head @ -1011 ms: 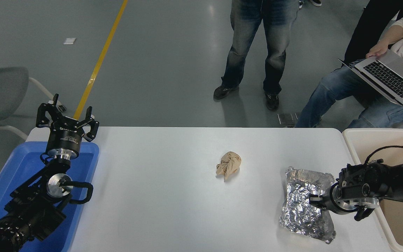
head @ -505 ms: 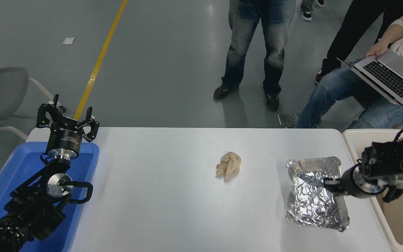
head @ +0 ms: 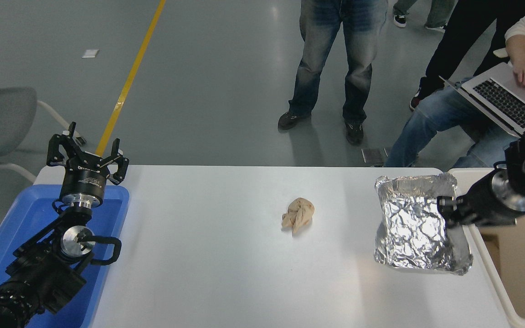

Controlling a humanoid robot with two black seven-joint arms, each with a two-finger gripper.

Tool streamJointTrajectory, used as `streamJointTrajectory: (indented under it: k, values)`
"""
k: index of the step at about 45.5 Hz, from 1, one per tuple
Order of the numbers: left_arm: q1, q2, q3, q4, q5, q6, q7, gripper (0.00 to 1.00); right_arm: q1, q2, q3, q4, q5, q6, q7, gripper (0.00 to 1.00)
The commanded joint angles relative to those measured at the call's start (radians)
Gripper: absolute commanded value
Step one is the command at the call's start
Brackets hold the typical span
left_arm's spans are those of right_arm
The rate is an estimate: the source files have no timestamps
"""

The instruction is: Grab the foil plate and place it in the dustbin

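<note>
One second on, we are lifting the foil plate [head: 412, 228] higher, our right claw [head: 445, 210] clamping its right rim beside the dustbin [head: 483, 255]. Our left claw [head: 87, 155] is hanging open over the blue tray [head: 12, 237], leaving the worktop [head: 208, 255] middle free.

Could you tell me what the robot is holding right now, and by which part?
The right gripper holds the foil plate by its right rim; the left gripper holds nothing.
</note>
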Motion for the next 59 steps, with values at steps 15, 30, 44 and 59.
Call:
streamJointTrajectory:
  k: [15,30,44,59]
  values:
    - [0.0,0.0,0.0,0.0,0.0,0.0,0.0,0.99,0.286,-0.013,-0.015,-0.003,0.064,0.246,0.0,0.0]
    - [0.001,0.0,0.0,0.0,0.0,0.0,0.0,0.99,0.266,-0.162,-0.111,-0.097,0.048,0.246,-0.001,0.0]
    - [0.0,0.0,0.0,0.0,0.0,0.0,0.0,0.99,-0.003,-0.354,-0.171,-0.368,0.062,0.025,0.0,0.0]
    - [0.001,-0.002,0.0,0.001,0.0,0.0,0.0,0.99,-0.7,-0.335,0.227,-0.684,0.062,-0.243,0.002,0.0]
